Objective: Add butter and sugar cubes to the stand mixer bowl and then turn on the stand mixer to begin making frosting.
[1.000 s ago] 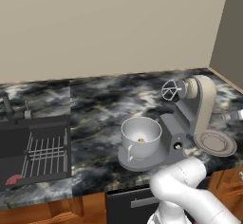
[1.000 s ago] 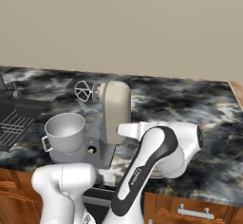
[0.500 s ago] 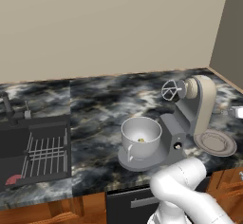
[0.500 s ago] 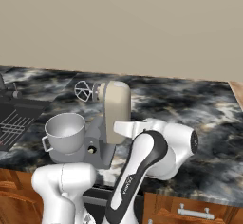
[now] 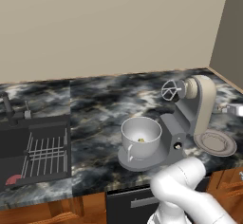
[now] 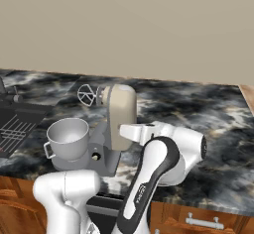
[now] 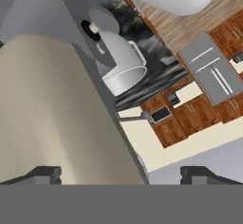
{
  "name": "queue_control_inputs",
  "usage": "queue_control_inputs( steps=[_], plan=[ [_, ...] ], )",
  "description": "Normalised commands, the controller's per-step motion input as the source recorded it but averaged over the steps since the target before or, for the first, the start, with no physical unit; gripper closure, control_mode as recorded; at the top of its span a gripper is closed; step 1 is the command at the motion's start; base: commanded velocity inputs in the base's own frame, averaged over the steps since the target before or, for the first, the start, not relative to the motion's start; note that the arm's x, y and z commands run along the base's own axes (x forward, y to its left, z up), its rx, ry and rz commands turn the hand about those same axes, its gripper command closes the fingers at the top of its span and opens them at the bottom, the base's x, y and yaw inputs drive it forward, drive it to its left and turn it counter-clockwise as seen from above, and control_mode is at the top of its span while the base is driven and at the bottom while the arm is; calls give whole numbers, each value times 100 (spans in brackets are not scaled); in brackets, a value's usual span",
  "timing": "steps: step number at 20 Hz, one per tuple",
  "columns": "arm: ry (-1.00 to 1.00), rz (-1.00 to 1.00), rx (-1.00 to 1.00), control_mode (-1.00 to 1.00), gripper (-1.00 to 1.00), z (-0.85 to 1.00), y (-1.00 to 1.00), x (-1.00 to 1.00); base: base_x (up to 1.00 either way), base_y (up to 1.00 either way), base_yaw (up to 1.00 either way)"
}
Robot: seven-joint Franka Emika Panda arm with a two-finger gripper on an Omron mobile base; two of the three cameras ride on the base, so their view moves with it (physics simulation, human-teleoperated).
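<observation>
- Left base view: the mixer [image 5: 192, 111] stood on the dark marbled table [image 5: 95, 104], its beige head tilted back and the whisk [image 5: 171, 89] raised.
- The bowl [image 5: 141, 137] sat on the mixer's grey base, with a small yellowish bit inside it; I could not tell whether that was butter or sugar.
- A round grey plate [image 5: 216, 143] lay just right of the mixer.
- Hand view: my end effector [image 7: 121, 173] had its fingers [image 7: 43, 173] spread wide, holding nothing, close against the beige head.
- Right base view: my hand was right beside the mixer head.
</observation>
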Motion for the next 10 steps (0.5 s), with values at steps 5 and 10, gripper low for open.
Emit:
queue_control_inputs(
  steps=[5, 10],
  plan=[
    [-26, 29, -11, -100, -100, 0, -2, 14, 0, 0, 0],
    [-36, 13, -16, -100, -100, 0, 4, -1, 0, 0, 0]
  ],
)
